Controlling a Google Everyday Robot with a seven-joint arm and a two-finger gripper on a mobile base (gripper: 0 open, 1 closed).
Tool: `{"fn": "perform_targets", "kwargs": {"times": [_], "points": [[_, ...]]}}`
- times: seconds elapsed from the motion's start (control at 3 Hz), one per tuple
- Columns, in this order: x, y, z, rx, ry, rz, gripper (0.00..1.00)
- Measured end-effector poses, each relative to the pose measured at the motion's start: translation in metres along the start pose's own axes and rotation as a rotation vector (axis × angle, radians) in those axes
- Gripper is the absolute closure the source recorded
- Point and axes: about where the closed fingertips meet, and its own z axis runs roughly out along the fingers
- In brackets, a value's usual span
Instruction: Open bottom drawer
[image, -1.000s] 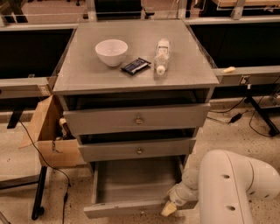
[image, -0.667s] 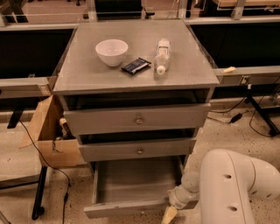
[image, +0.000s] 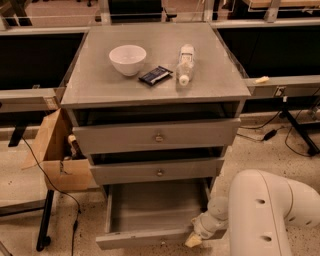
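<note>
- Down at the near right, the end effector sits at the right end of the bottom drawer's front panel, touching it or just beside it.
- Open or closed? At least partly open; cannot tell from this angle how far or whether it is moving, and no clear hold on anything shows.
- Bottom drawer is pulled well out toward the near side, its plain grey inside in full view.
- Big white arm fills the near right corner, just right of that drawer.
- Middle drawer and top drawer are each a little way out, with a dark gap above each front.
- Up on the counter: a white bowl to the left, a dark packet beside it, and a clear bottle lying on its side to the right.
- Cardboard box leans against the cabinet's left side.
</note>
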Motion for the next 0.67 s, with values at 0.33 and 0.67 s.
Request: {"fn": "perform_targets", "kwargs": {"times": [0.33,0.67], "points": [[-0.0047,-0.0072,-0.0012,0.0,0.0,0.0,0.72],[-0.0057,-0.0095,-0.0019,-0.001,0.001,0.001,1.0]]}}
